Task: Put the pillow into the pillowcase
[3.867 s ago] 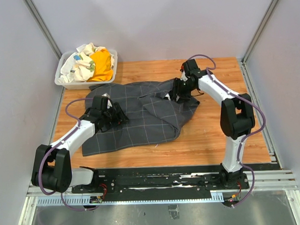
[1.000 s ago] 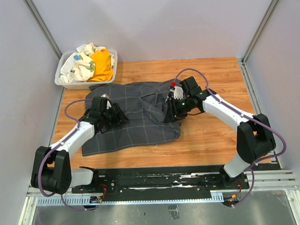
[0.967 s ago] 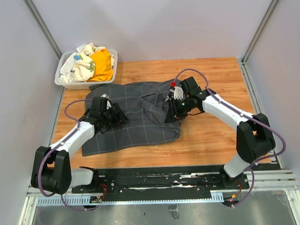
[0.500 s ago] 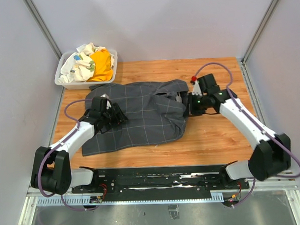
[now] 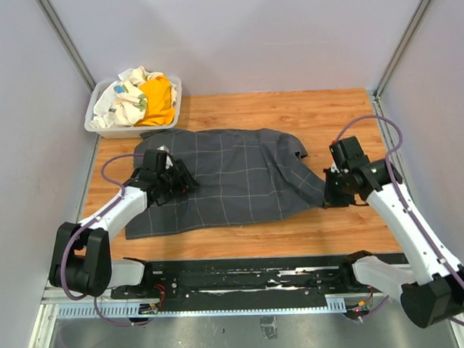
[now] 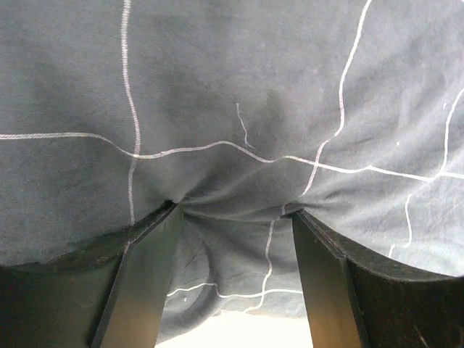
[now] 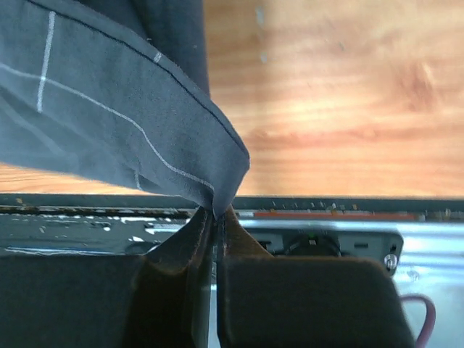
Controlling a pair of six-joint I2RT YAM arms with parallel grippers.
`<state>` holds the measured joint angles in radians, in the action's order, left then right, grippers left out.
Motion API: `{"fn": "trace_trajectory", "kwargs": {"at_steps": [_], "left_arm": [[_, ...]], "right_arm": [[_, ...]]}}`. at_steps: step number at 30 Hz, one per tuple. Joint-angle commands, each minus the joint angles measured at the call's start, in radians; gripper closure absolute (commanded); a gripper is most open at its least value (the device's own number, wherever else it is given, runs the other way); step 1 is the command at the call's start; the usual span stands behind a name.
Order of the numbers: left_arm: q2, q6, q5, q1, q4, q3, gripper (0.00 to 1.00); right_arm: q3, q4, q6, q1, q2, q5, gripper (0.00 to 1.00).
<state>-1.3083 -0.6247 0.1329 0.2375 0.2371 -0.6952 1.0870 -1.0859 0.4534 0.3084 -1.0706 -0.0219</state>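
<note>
- The pillowcase (image 5: 232, 178) lies spread across the middle of the wooden table (image 5: 329, 112), mostly flat, grid lines up.
- The right gripper (image 7: 216, 215) is clamped on the cloth's near right corner. My wrist view shows the hem pinched between closed fingers and lifted clear of the wood.
- The left gripper (image 5: 185, 182) sits on the left part of the case, jaws spread wide, with cloth bunched against the fingertips.
- A white bin (image 5: 99, 127) stands at the far left corner, touching the case's far edge, and holds a yellow cloth (image 5: 159, 100) and a white patterned cloth (image 5: 121, 105).
</note>
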Motion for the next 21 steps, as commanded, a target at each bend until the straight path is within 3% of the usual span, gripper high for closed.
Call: {"fn": "trace_trajectory", "kwargs": {"at_steps": [1,2,3,4,7,15,21], "left_arm": [[-0.041,0.025,-0.030,-0.014,0.055,0.008,0.31],[-0.043,0.025,-0.027,-0.014,0.054,0.007,0.31],[-0.046,0.025,-0.026,-0.015,0.053,0.007,0.31],[-0.045,0.026,-0.025,-0.015,0.054,0.005,0.32],[-0.044,0.026,-0.025,-0.014,0.060,0.000,0.32],[-0.014,0.023,-0.034,-0.015,0.090,-0.032,0.31],[0.006,0.023,-0.030,-0.014,0.111,-0.072,0.30]], "right_arm": [[-0.106,-0.185,0.060,-0.048,0.112,0.110,0.98],[-0.128,-0.193,0.074,-0.051,0.130,0.118,0.88],[-0.142,-0.202,0.086,-0.051,0.145,0.122,0.70],[-0.149,-0.205,0.095,-0.051,0.157,0.118,0.62],[-0.120,-0.209,0.121,-0.052,0.177,0.135,0.50],[-0.007,-0.055,0.112,-0.060,0.064,0.132,0.46],[0.018,0.178,0.127,-0.170,-0.088,0.015,0.46]]}}
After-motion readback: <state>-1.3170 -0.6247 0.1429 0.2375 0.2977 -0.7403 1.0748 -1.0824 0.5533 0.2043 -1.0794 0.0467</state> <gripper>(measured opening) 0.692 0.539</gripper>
